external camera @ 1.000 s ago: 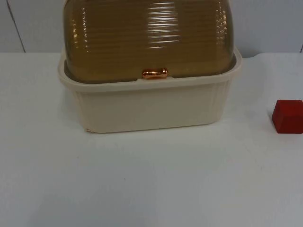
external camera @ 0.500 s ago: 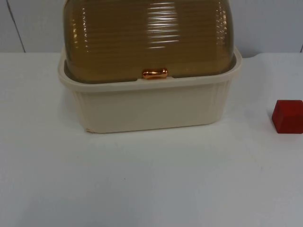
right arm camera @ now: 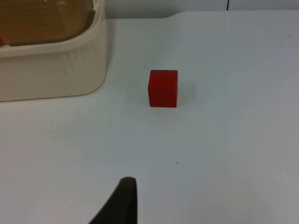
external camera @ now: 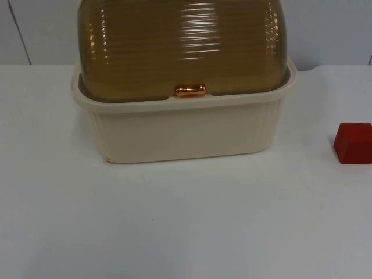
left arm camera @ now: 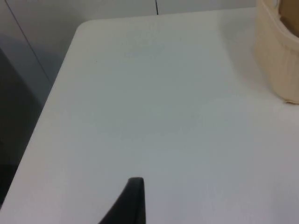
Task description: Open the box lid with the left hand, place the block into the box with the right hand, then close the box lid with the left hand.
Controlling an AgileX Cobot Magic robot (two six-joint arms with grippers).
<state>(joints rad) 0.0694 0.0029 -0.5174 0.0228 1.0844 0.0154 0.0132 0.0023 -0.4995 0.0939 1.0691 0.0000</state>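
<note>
Surface (external camera: 186,226), white, carries one cream box (external camera: 180,131) whose amber ribbed lid (external camera: 183,46) is down, its top cut off by the top view's edge; one copper handle (external camera: 190,90) sits at the lid's front rim. One red block (external camera: 353,143) stands apart to the box's right, partly cut off there. Left tool (left arm camera: 133,200) and right tool (right arm camera: 122,200) each show one black fingertip above bare surface; whether either is apart or together cannot be told.

Lidded cream box (external camera: 180,131), red block (external camera: 353,143) right
</note>
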